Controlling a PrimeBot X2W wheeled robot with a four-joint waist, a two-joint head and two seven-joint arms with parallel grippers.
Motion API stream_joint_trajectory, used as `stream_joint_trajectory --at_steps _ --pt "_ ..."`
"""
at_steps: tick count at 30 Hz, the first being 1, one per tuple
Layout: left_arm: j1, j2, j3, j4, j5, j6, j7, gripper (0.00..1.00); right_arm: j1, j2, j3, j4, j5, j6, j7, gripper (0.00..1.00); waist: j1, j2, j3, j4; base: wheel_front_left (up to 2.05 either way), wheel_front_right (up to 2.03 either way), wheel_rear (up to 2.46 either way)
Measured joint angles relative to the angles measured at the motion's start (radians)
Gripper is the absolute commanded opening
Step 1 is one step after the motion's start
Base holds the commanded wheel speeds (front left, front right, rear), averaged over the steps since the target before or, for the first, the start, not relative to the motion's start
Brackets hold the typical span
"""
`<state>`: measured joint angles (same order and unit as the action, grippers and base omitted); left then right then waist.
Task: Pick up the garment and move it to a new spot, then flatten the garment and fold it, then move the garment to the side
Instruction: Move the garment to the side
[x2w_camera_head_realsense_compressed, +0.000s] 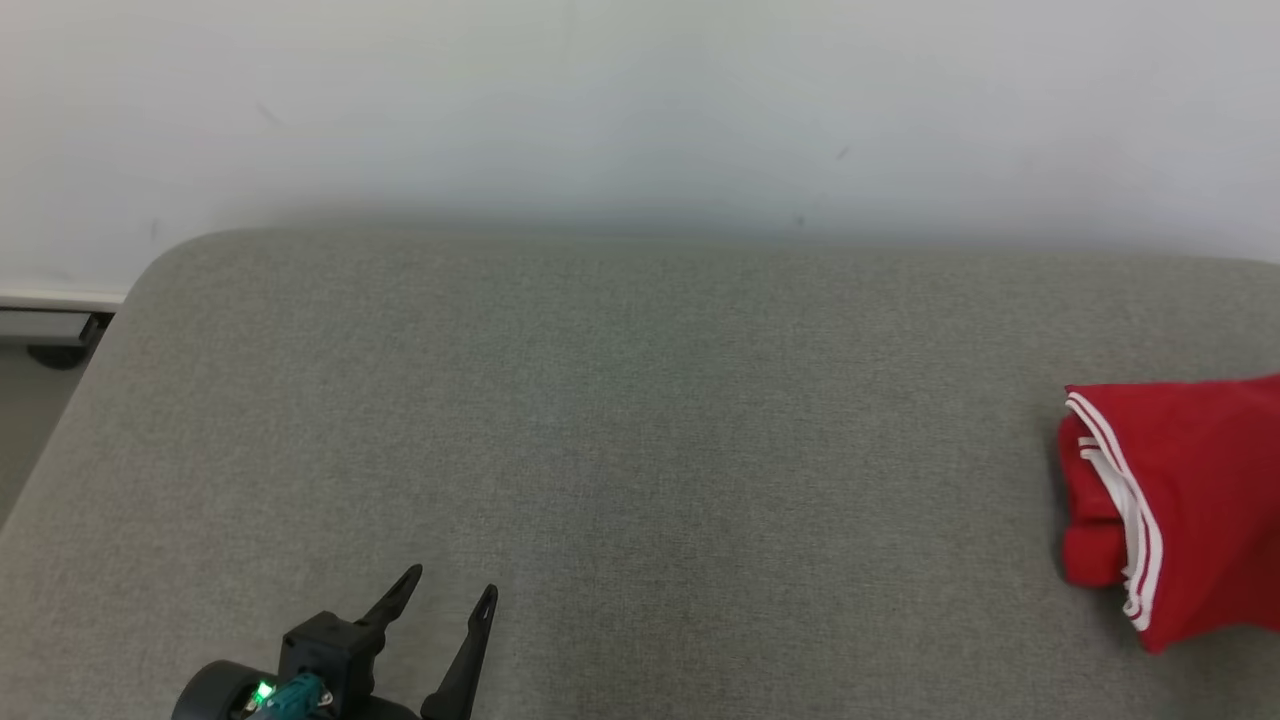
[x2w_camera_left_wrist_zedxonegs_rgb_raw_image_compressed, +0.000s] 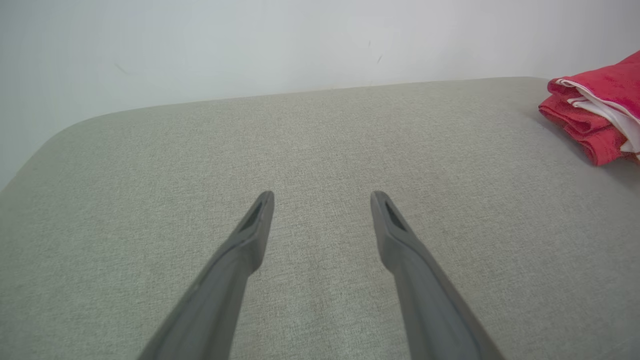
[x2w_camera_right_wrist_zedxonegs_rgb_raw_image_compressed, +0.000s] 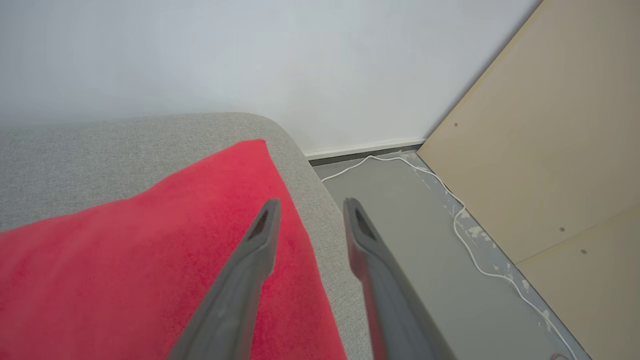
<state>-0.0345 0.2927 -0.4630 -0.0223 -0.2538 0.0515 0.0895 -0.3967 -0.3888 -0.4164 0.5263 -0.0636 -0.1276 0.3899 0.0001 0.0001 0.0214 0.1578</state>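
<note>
Grey couch (x2w_camera_head_realsense_compressed: 600, 450): garment (x2w_camera_right_wrist_zedxonegs_rgb_raw_image_compressed: 125, 260) just beneath R claw (x2w_camera_right_wrist_zedxonegs_rgb_raw_image_compressed: 311, 202).

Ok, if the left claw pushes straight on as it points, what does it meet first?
Probably the bare cushion just ahead, since the left claw seems tilted slightly down; if it skims level, the wall behind. The garment sits off to the right, out of line.

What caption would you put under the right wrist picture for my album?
The right gripper, fingers apart, poised above the red garment at the edge of a grey cushion.
</note>
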Motion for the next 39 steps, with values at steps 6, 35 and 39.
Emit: stream_joint_trajectory --at_steps 6,35,39 --pt "-0.01 0.0 0.003 0.003 0.0 0.0 0.004 1.0 -0.022 -0.006 0.014 0.006 -0.035 0.0 -0.07 1.0 0.0001 0.0 0.019 0.024 0.0 0.0 0.0" --pt "-0.004 -0.085 0.188 0.074 -0.083 0.055 -0.148 1.0 0.104 0.267 0.239 -0.084 0.255 0.255 -0.417 1.0 -0.0002 -0.0001 -0.129 -0.102 0.0 0.0 0.0" --pt "0.023 -0.09 0.193 0.074 -0.086 0.055 -0.156 1.0 0.176 0.296 0.257 -0.146 0.279 0.255 -0.422 1.0 -0.0002 -0.0001 -0.148 -0.121 0.0 0.0 0.0"
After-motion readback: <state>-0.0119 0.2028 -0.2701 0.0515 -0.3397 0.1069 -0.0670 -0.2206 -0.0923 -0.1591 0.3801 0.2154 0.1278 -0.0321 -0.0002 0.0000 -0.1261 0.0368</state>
